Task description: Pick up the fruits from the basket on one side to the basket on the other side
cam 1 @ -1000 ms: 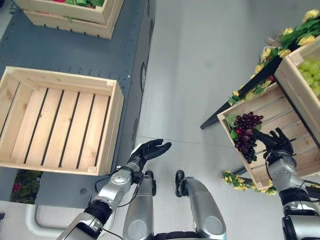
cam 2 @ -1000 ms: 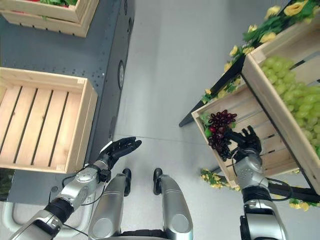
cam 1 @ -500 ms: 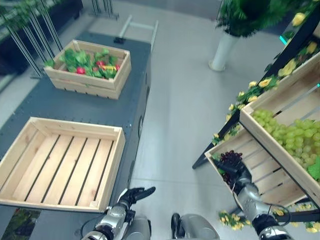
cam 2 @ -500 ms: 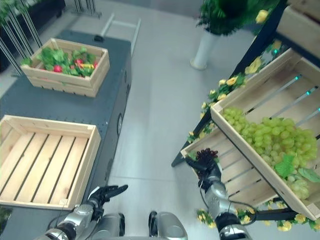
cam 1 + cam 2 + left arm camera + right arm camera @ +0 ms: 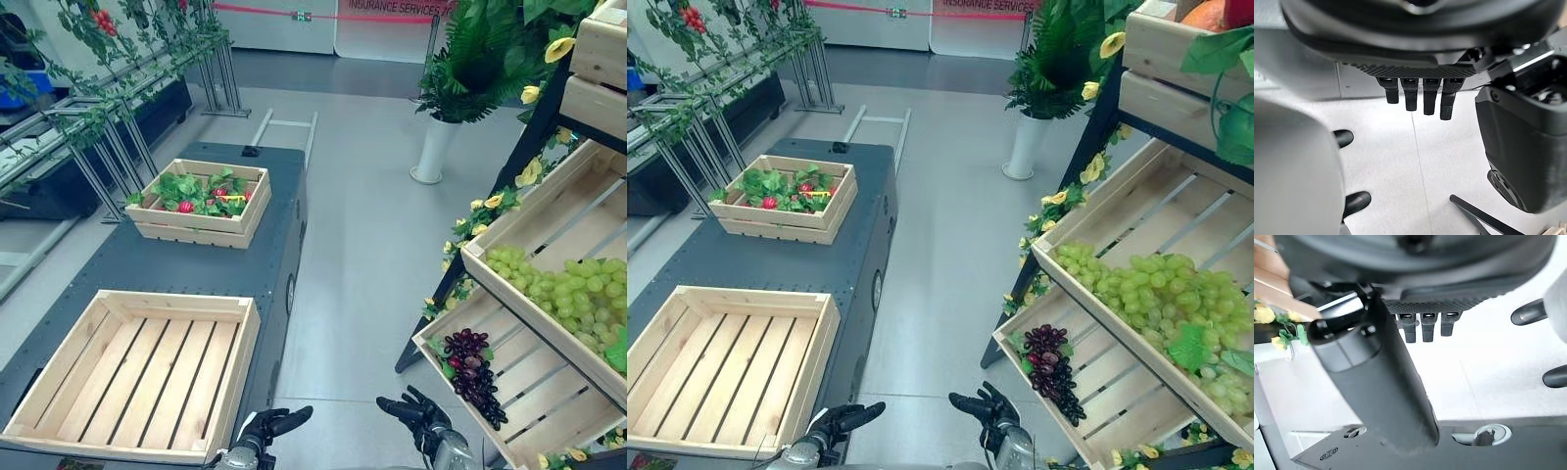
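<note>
Here the dark grapes lie in the slatted crate, the empty right hand spread just beside it, left hand also loose-fingered, both arms cut off below.

A bunch of dark purple grapes lies loose in the lower slatted wooden crate on the right shelf, while the big empty wooden crate sits on the dark counter at left.

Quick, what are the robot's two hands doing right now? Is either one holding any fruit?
Left robot hand: open, fingers straight, holding nothing.
Right robot hand: open, holding nothing; the dark grapes lie in their crate.
</note>
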